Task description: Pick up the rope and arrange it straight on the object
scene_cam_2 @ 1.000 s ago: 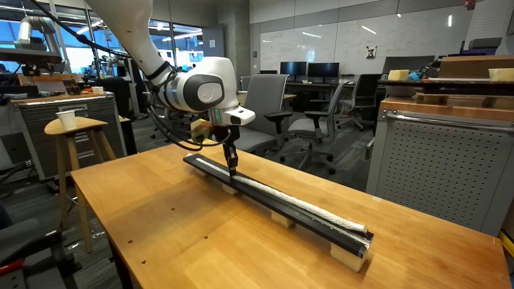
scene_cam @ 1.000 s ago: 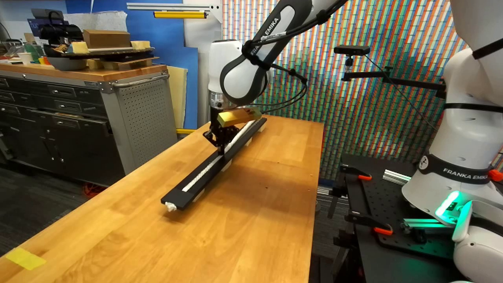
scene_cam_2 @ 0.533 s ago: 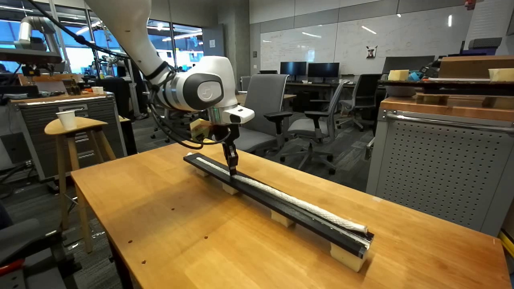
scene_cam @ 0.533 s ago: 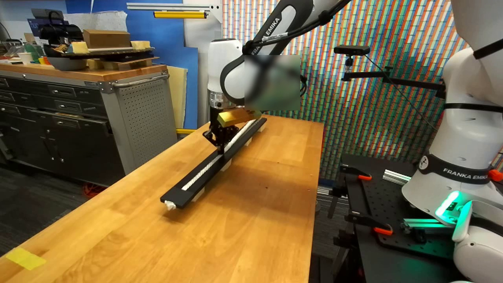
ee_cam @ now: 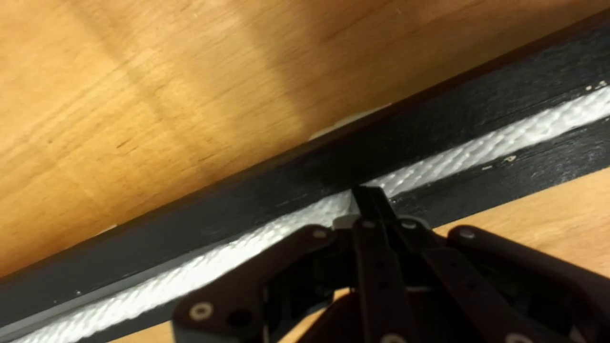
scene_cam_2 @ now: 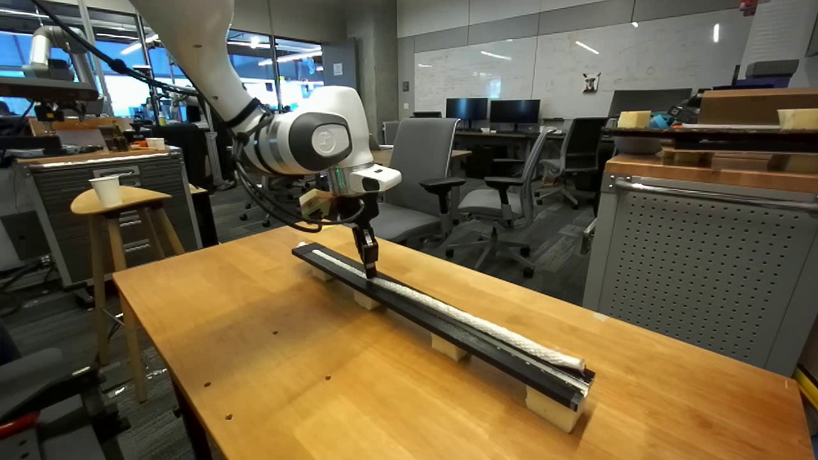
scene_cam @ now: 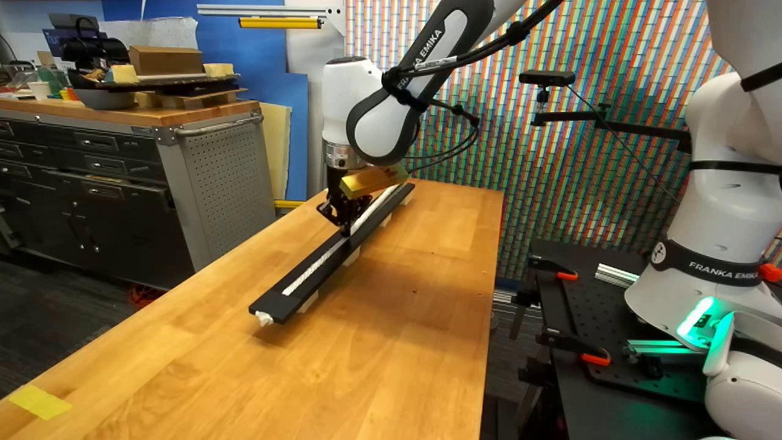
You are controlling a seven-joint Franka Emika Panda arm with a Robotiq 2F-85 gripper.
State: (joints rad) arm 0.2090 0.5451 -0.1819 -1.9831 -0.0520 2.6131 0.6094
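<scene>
Toward the left, the white braided rope [scene_cam_2: 460,313] lies sunk into the long, narrow black bar [scene_cam_2: 441,324], whose sides leave little to pinch. Next, the black metal gripper [scene_cam_2: 370,276], fingers closed together on nothing, stands over the rope, contact uncertain. Rightward the rope, probably light and limp, seems to ride up; grasping should be easier there. A squared cream block [scene_cam_2: 553,409] props the bar; farther right, the grey perforated-metal cabinet [scene_cam_2: 696,275] should hinder nothing.

whtbd [scene_cam_2: 549,70] on wall [scene_cam_2: 447,25] | gry chrs [scene_cam_2: 425,153] | brt windows [scene_cam_2: 297,70] | dk flr [scene_cam_2: 562,268]
</scene>
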